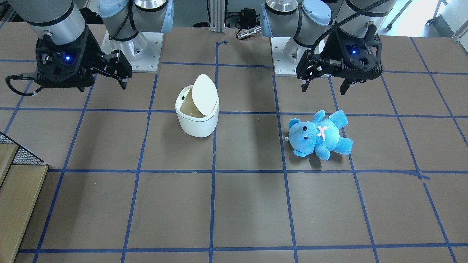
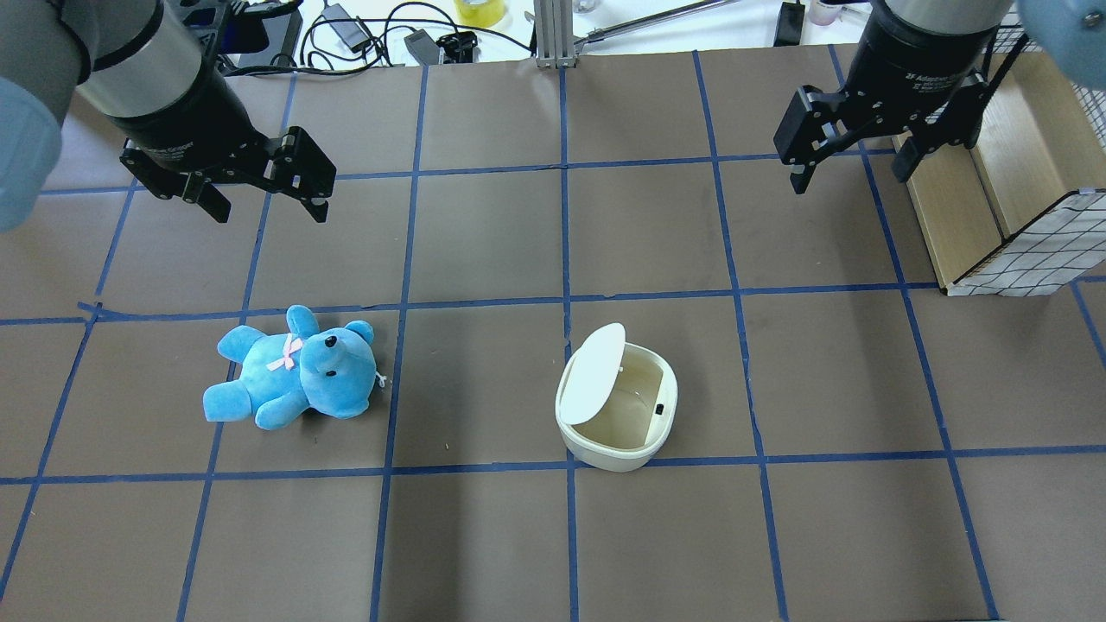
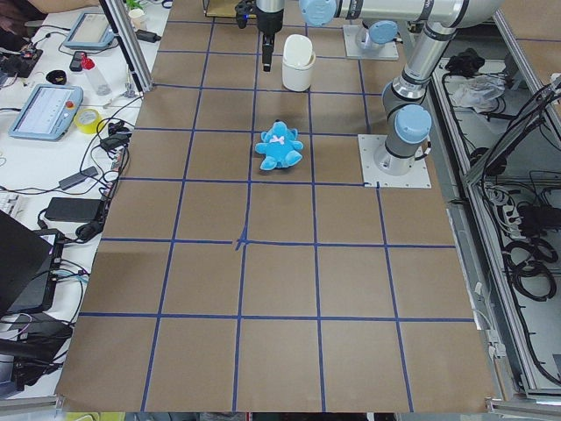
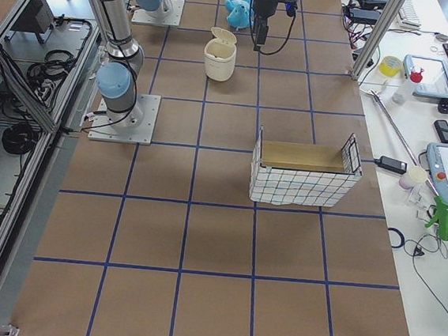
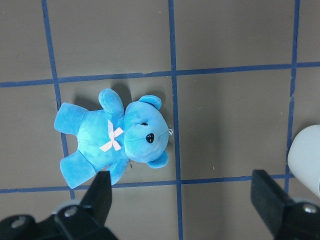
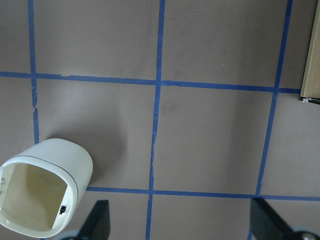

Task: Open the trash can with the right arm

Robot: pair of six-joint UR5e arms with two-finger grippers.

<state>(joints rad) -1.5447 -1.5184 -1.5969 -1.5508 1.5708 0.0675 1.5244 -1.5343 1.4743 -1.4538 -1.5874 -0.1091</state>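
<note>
The right arm (image 2: 933, 34) holds the right gripper (image 2: 851, 177) above the table (image 2: 518, 536), fingers pointing down and spread apart, gripping nothing. The left gripper (image 2: 270, 212) hangs likewise, spread. The trash can (image 2: 605, 453) stands lower than the right gripper, toward the left arm's side, well apart. Its lid (image 2: 592, 376) is tilted up and hides part of the pale interior. A teddy bear (image 2: 294, 371) lies below the left gripper.

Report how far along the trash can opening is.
Done: the small white plastic trash can stands with its flat flip lid tipped upright, the beige inside exposed. In hand: nothing; the black right gripper hangs open and empty, well apart from the can. Left: nothing visible for the opening itself; the job looks complete.
</note>
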